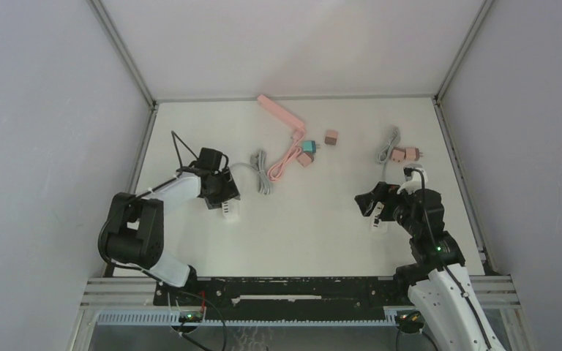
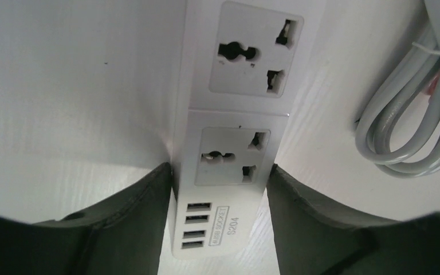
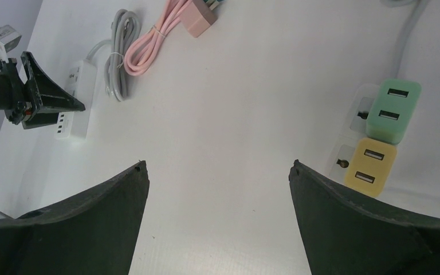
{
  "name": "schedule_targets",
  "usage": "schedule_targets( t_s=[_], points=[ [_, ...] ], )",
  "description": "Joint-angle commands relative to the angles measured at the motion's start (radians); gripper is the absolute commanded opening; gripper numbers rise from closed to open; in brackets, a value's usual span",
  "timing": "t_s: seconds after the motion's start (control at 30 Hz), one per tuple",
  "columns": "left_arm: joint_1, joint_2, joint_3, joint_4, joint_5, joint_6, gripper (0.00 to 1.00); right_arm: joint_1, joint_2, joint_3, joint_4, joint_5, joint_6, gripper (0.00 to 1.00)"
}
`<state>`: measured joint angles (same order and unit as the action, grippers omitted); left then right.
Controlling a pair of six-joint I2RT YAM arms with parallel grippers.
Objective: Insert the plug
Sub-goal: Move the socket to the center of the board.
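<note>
The left arm (image 1: 168, 194) and the right arm (image 1: 439, 300) are both made of smooth white shell pieces joined by fat, round black joints. Thin black cables (image 1: 174, 135) loop out beside them, and a tiny green light (image 1: 437, 250) glows on one black joint of the right arm. The left gripper (image 2: 220, 175) and the right gripper (image 3: 217, 169) each have two big dark grey fingers (image 3: 86, 223), which are shaped like wedges with pointed tips and have a dull, slightly rough skin.
</note>
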<state>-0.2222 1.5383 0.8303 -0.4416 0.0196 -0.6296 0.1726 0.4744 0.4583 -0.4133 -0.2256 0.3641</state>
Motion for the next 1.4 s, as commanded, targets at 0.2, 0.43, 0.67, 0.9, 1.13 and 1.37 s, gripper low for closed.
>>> schedule_targets(
  t_s=[0.2, 0.43, 0.67, 0.9, 1.13, 1.37],
  points=[
    [-0.013, -0.078, -0.022, -0.044, -0.143, -0.037, 0.36, 0.013, -0.001, -0.015, 0.052, -0.026, -0.010, 0.97],
    [0.327, -0.199, 0.001, -0.040, -0.044, -0.095, 0.24, 0.022, -0.010, -0.015, 0.044, -0.035, -0.010, 0.97],
    [0.437, -0.369, 0.085, -0.084, -0.071, -0.105, 0.21, 0.025, -0.005, -0.016, 0.050, -0.039, -0.011, 0.97],
    [0.280, -0.353, -0.032, -0.059, -0.091, -0.115, 0.19, 0.025, 0.003, -0.016, 0.050, -0.047, -0.011, 0.97],
    [0.099, -0.329, -0.143, -0.018, -0.105, -0.195, 0.19, 0.025, 0.013, -0.016, 0.049, -0.055, -0.012, 0.96],
    [-0.080, -0.321, -0.218, 0.012, -0.120, -0.272, 0.23, 0.025, 0.029, -0.015, 0.054, -0.071, -0.014, 0.96]
  ],
)
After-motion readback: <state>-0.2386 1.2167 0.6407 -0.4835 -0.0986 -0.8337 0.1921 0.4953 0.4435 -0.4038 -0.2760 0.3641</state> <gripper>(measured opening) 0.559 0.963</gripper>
